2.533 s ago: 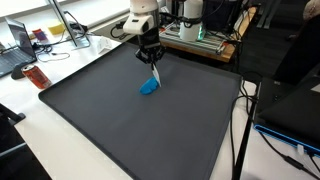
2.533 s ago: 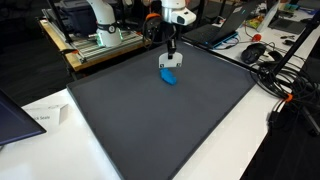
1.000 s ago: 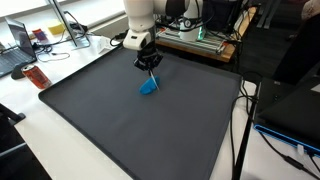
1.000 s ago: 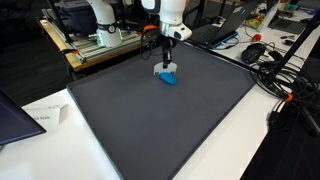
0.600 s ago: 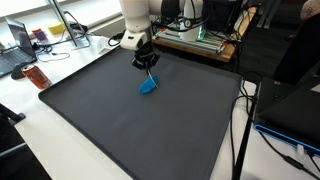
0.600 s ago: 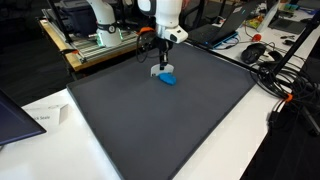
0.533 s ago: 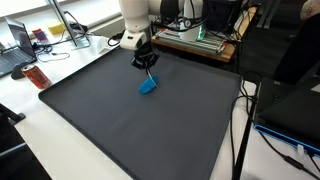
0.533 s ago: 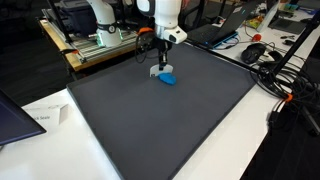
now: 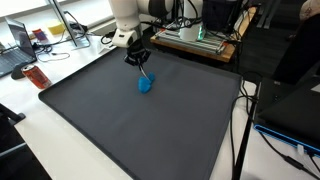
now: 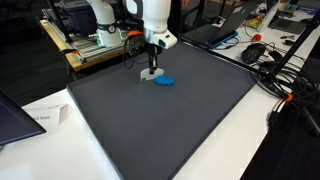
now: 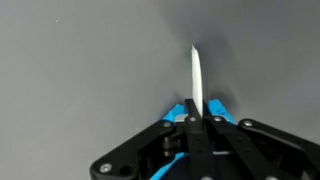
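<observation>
The fingers (image 11: 189, 128) are pinching a thin, flat white scraper (image 11: 197, 80), separate from the soft blue lump on the mat. The scraper is probably light, stiff and slippery, so gripping low on it is looking safest.

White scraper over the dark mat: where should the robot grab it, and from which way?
Probably by the thin white strip sticking up above the blue lump, coming from above. The strip is flat and narrow, so the tool can pinch its two faces, as it does now. The blue lump lies low on the mat, harder to get around.
</observation>
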